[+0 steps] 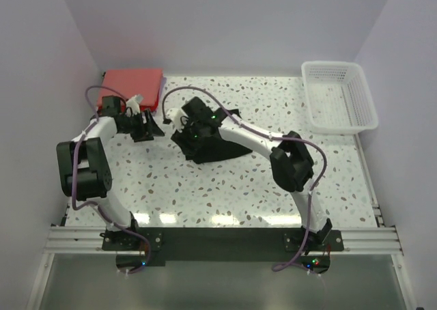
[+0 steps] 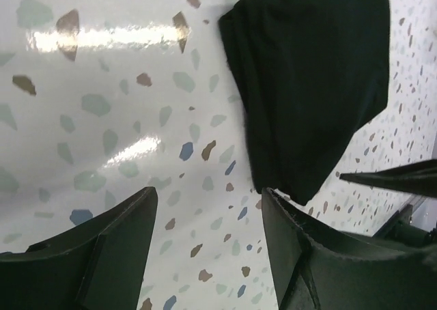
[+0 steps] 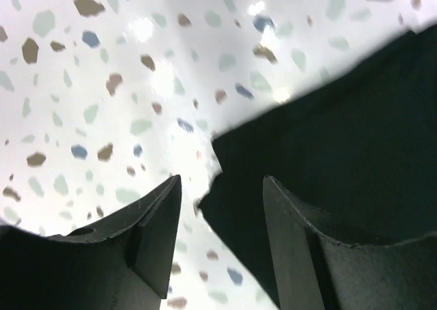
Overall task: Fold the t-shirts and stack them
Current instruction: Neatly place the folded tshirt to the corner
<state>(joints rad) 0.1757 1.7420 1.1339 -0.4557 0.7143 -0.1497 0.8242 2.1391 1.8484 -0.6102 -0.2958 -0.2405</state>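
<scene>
A black t-shirt (image 1: 217, 147) lies crumpled and partly folded in the middle of the table. A folded coral-red t-shirt stack (image 1: 131, 85) sits at the far left corner; a purple-blue edge shows beside it. My left gripper (image 1: 151, 128) is open and empty over bare table, just left of the black shirt (image 2: 307, 78); its own view shows the jaws (image 2: 208, 211) wide apart. My right gripper (image 1: 181, 121) is open above the black shirt's near left corner, the cloth edge lying below the gap between its fingers (image 3: 222, 190).
A white plastic lattice basket (image 1: 339, 95) stands at the far right corner. The speckled table (image 1: 225, 194) is walled at the back and both sides. The two arms reach close together near the table's far left.
</scene>
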